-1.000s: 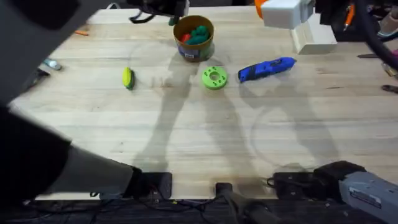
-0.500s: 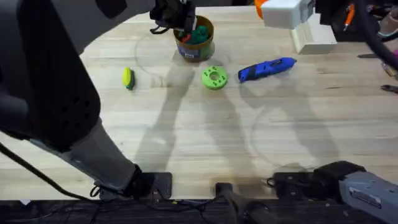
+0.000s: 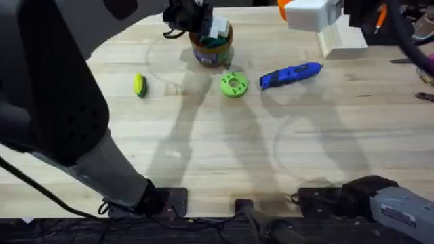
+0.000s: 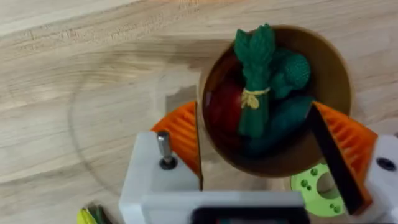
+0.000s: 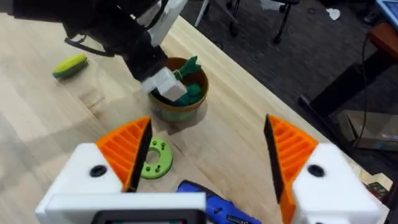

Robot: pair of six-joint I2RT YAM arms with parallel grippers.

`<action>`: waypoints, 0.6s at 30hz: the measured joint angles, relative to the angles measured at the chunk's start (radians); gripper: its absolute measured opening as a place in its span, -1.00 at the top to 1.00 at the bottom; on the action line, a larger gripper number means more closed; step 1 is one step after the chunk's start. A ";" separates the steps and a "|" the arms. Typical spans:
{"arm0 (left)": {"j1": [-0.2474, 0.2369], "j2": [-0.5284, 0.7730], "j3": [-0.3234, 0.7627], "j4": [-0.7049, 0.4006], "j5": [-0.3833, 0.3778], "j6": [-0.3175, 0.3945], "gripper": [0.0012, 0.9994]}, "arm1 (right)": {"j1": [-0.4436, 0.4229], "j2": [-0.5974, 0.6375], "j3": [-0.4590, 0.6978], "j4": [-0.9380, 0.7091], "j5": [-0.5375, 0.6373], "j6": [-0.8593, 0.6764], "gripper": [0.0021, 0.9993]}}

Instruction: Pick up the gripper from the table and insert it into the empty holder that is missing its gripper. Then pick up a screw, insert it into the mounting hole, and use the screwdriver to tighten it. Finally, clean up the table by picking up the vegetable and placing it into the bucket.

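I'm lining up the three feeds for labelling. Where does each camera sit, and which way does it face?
Overhead: above the arm bases, looking down and forward over the table; the left arm looms large.
Left wrist: above the bucket, looking down into it past its own open left gripper.
Right wrist: raised, facing the bucket and the screwdriver; open right gripper at the bottom.
All three share the bucket.

A light wooden table (image 3: 217, 149) carries everything. Near its far edge stands the mustard-yellow bucket (image 3: 211, 54), with green and red toy vegetables inside. Just in front of the bucket lies a green round disc with holes (image 3: 233, 85). Beside the disc, to the right, lies the blue screwdriver (image 3: 290, 74). Well to the left lies a small yellow-green vegetable (image 3: 139, 85).
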 joint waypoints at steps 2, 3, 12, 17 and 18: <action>0.000 -0.007 0.000 -0.013 0.000 0.000 -0.98 | 0.000 0.000 0.000 0.000 0.000 0.000 -0.98; 0.000 -0.014 0.000 -0.016 0.000 0.000 -0.98 | 0.000 0.000 0.000 0.000 0.000 0.000 -0.98; 0.000 -0.229 0.000 -0.125 -0.044 0.000 -0.98 | 0.000 0.000 0.000 0.000 0.000 0.000 -0.98; 0.000 -0.359 0.001 -0.293 -0.102 0.000 -0.97 | 0.000 0.000 0.000 0.000 0.000 0.000 -0.98; 0.000 -0.377 0.001 -0.324 -0.112 0.000 -0.97 | 0.000 0.000 0.000 0.000 0.000 0.000 -0.98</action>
